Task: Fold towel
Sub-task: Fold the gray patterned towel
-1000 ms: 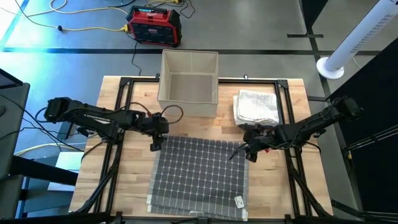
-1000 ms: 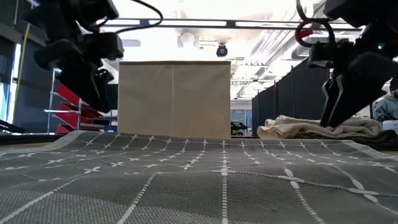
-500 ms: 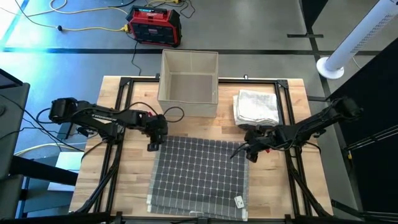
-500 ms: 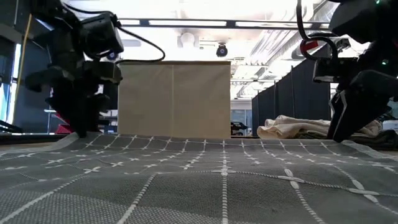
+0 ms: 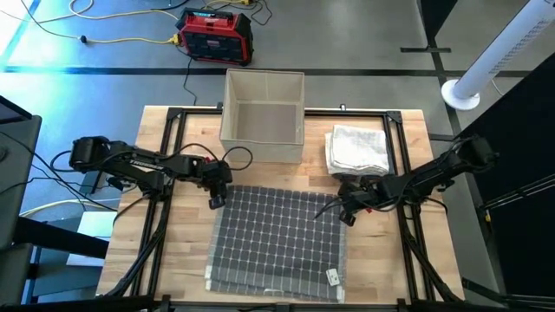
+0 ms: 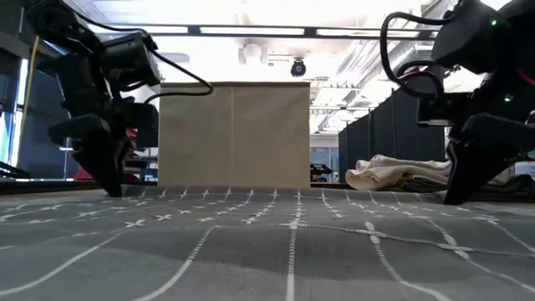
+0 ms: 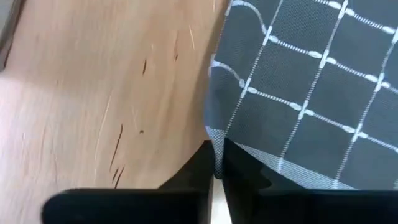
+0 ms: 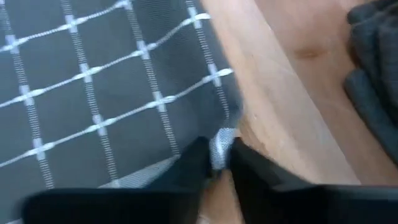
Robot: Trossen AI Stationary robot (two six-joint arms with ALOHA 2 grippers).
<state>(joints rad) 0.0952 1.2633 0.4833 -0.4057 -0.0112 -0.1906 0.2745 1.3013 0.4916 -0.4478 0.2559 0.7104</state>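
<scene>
Wood table point(image 5: 173, 260): L gripper point(image 5: 216, 201) & R gripper point(image 5: 345, 213) angled down, jaws pinching grey towel point(image 5: 276, 238) far corners.

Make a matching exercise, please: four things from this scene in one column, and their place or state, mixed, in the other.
Things:
1. grey checked towel
2. beige box
3. white folded cloth
4. left claw

Place or state:
a. shut on a far towel corner
b. beside the box, on the right arm's side
c. spread flat on the table
d. open-topped, at the far edge

Pairs: 1-c, 2-d, 3-b, 4-a
</scene>
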